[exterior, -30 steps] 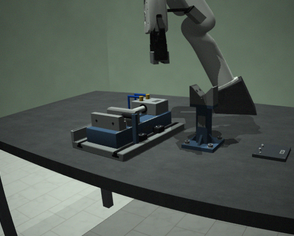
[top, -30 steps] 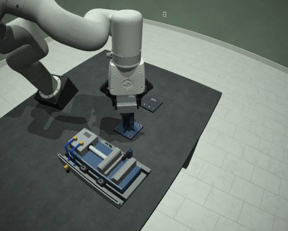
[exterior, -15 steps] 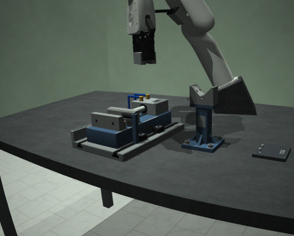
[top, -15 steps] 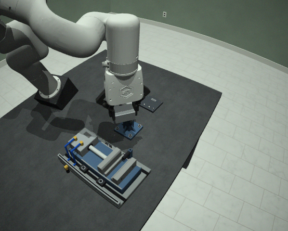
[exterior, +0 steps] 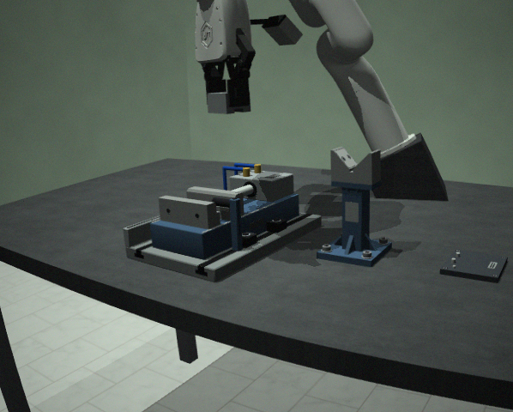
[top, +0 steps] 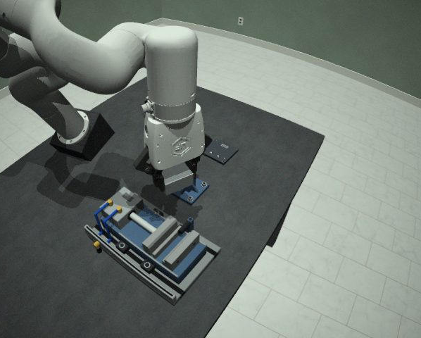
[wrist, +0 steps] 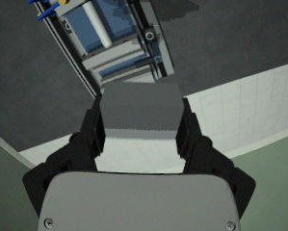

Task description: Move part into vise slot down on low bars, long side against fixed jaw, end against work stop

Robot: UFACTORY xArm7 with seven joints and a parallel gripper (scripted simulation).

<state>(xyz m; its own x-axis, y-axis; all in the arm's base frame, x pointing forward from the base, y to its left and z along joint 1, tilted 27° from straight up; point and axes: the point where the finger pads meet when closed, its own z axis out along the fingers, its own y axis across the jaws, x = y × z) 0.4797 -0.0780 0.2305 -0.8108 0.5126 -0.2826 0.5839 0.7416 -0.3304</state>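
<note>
Part [exterior: 217, 102]: grey block, pinched between my gripper [exterior: 226, 99] fingers, high in air above table [exterior: 115, 283]. Slot side not discernible. My fingers clamp its two opposite faces, block held level. Vise [exterior: 184, 230] below, jaws apart. V-block [exterior: 354, 170] on blue stand beside. Infeed plate [exterior: 473, 264] well apart.

Open air is left above the blue-and-grey vise [exterior: 212, 221]; passage beside it is blocked by the tall blue-posted V-block [exterior: 353, 177].

Top cam high, ext low side-on, both w/ vise [top: 155, 247].
</note>
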